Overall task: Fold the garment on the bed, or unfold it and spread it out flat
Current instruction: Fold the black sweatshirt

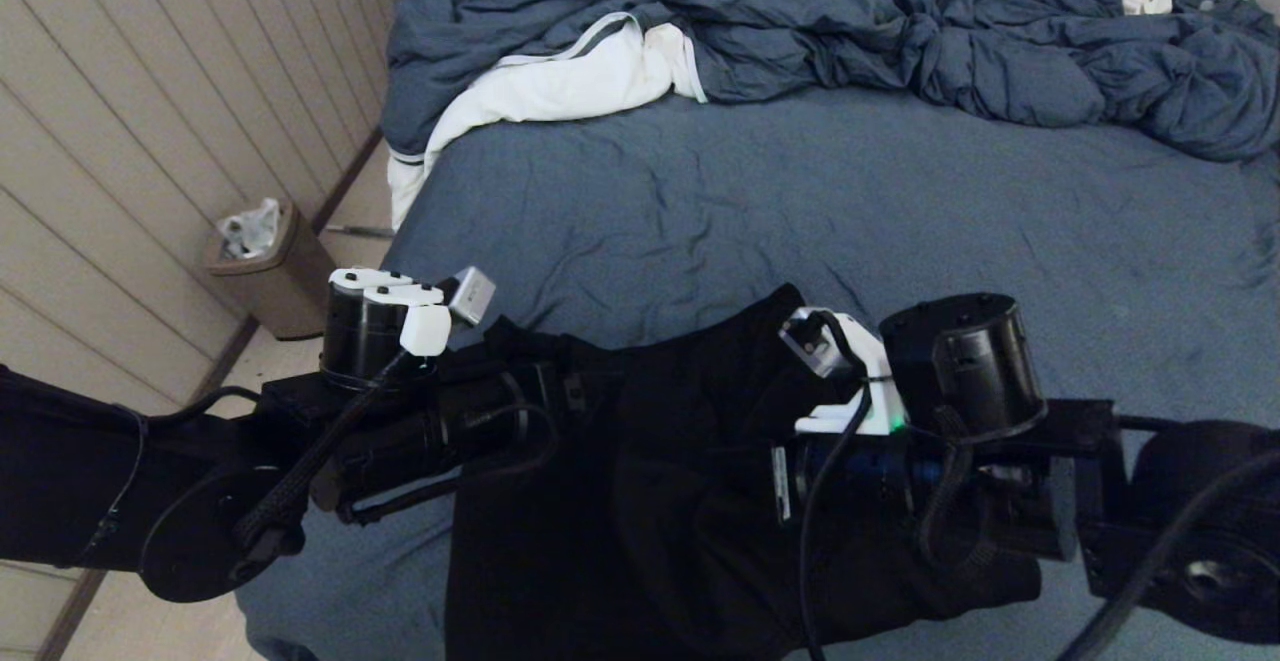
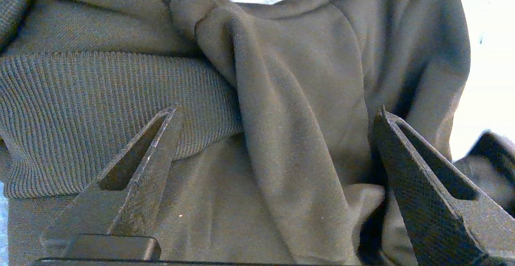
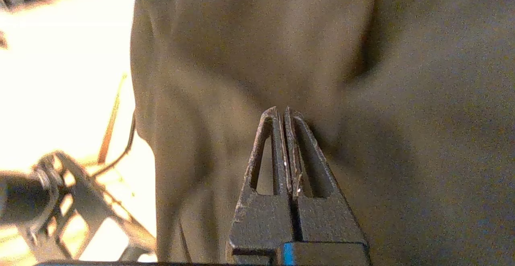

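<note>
Lying bunched on the bed (image 1: 800, 201), the black hoodie (image 1: 640, 501) meets the left pincer (image 2: 277, 113) spread, the right pincer (image 3: 285, 111) pressed together.

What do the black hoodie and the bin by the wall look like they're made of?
The hoodie looks like soft matte fleece-type knit, with a ribbed knit band showing clear vertical ridges. The bin looks like smooth tan plastic with a pale liner bag, though it is too distant to be sure.
</note>
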Controlling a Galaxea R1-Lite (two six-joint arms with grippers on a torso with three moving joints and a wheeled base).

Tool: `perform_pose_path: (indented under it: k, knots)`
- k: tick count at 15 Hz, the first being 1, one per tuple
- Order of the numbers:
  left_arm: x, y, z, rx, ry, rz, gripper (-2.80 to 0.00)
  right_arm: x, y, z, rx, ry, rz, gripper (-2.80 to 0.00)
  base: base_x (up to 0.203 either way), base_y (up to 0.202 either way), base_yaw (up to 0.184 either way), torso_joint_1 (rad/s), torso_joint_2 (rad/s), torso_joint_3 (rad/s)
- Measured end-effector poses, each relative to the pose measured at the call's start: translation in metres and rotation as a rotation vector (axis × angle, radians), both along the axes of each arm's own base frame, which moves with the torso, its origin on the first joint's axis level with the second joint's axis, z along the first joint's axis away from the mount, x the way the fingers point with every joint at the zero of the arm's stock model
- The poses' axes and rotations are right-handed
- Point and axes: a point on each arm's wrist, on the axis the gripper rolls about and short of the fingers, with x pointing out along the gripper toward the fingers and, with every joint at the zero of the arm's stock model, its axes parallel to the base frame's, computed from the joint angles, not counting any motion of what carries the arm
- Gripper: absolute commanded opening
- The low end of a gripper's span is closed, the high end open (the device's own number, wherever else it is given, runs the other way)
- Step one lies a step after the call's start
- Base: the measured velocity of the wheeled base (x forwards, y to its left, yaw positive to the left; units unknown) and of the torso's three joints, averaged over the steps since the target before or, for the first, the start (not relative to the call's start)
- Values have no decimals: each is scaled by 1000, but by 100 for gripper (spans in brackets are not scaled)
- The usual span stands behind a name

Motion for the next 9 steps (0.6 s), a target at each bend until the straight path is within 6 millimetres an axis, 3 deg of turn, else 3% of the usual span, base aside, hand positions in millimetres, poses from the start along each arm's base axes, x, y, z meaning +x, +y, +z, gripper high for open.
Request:
perform_pose_path:
  k: [4, 9]
  knots:
    - [-1, 1, 1, -1, -2, 0, 0, -13, -12, -12, -26, 31, -6, -280, 0, 0, 0, 0, 0, 0]
    - [-7, 12, 21, -18, -30, 27, 0, -14, -28, 23, 40, -69, -49, -280, 0, 0, 0, 0, 0, 0]
